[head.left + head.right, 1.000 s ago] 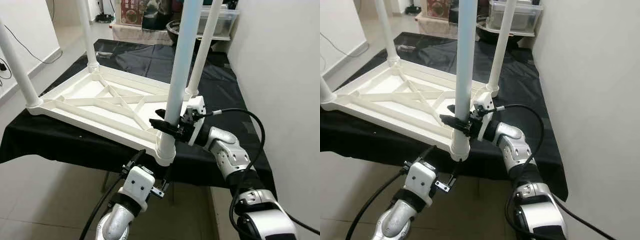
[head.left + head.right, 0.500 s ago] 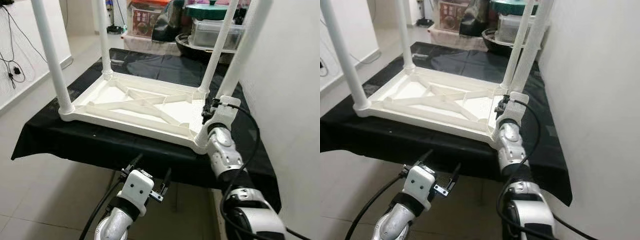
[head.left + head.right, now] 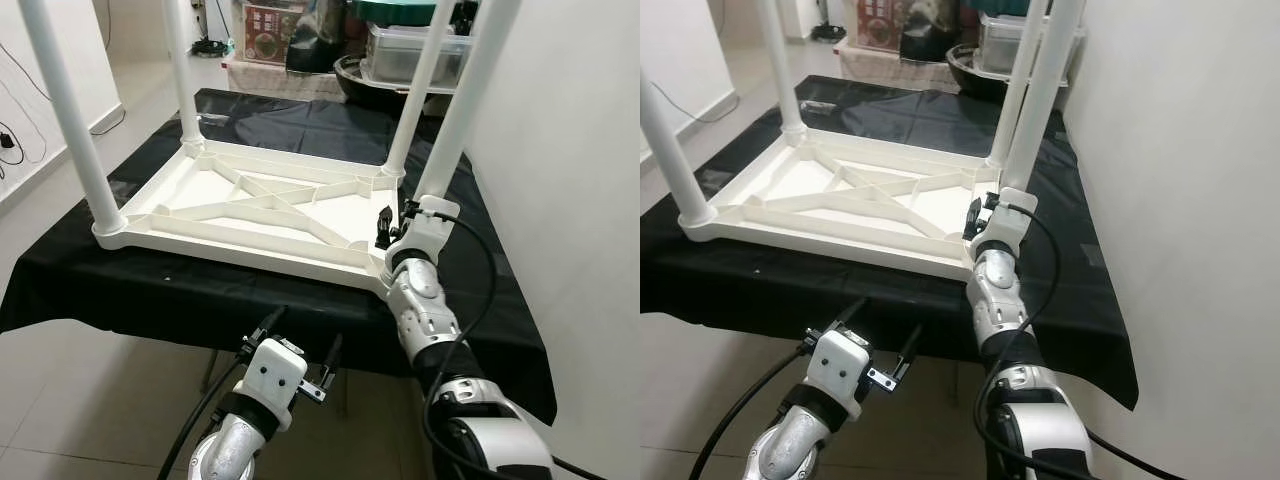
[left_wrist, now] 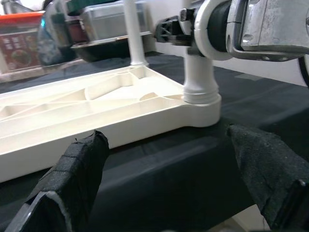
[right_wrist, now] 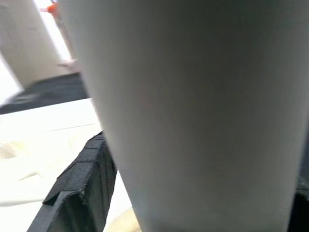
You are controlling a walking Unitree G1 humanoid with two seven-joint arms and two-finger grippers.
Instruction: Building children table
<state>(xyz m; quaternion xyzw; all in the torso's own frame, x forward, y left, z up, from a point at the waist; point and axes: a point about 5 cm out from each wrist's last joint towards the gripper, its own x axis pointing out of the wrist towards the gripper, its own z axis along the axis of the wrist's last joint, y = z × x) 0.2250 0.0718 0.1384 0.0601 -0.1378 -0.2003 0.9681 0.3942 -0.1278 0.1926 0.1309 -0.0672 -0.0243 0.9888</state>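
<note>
Reaching forward, right gripper [image 3: 392, 222] now grasps the near white leg [image 3: 455, 120] lower down, at its socket; left gripper [image 3: 298, 345] hovers low, jaws released, in front of the table [image 3: 180, 290].

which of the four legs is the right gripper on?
The near-right corner leg, closest to the wall; the right gripper is at its base. The other three stand free.

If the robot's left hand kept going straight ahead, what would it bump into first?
Probably the near edge of the white tabletop. The left gripper is open and points that way, though depth is hard to judge.
</note>
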